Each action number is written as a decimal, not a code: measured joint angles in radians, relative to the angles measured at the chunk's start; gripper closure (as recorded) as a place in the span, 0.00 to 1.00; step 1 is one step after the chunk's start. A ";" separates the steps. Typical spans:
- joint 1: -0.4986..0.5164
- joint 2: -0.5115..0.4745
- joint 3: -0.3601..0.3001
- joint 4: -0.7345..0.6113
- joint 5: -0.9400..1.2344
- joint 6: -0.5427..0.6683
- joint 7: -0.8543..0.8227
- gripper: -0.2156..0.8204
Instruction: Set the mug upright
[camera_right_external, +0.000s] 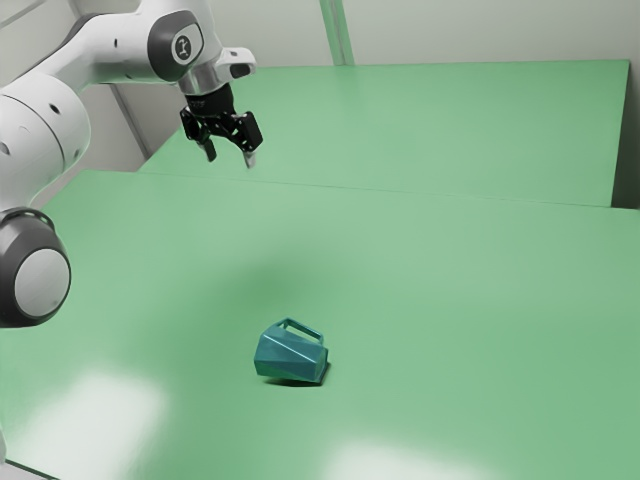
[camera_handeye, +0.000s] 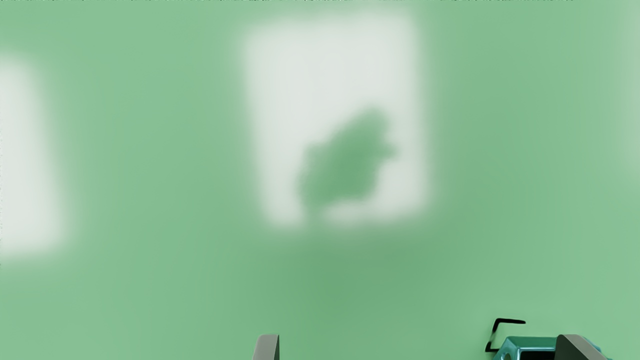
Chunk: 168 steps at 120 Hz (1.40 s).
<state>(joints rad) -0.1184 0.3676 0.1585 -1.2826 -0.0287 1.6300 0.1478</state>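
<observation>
A teal faceted mug lies on its side on the green table in the exterior view, its handle pointing up. My gripper hangs high above the table, up and to the exterior view's left of the mug, with its two fingers apart and nothing between them. In the wrist view the gripper also stands open, and part of the mug shows at the bottom edge, partly behind one fingertip, with its dark opening partly visible.
The green table spreads under the arm, with bright light patches on its surface. A second green surface lies beyond it, in front of a pale wall.
</observation>
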 joint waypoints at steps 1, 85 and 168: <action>0.000 0.000 0.000 0.000 0.000 0.000 0.000 0.21; 0.042 -0.382 0.004 -0.707 -0.408 0.175 0.031 0.21; 0.022 -0.434 0.005 -1.010 -0.527 0.243 0.205 0.21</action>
<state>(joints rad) -0.0963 -0.0662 0.1639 -2.2921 -0.5556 1.8734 0.3530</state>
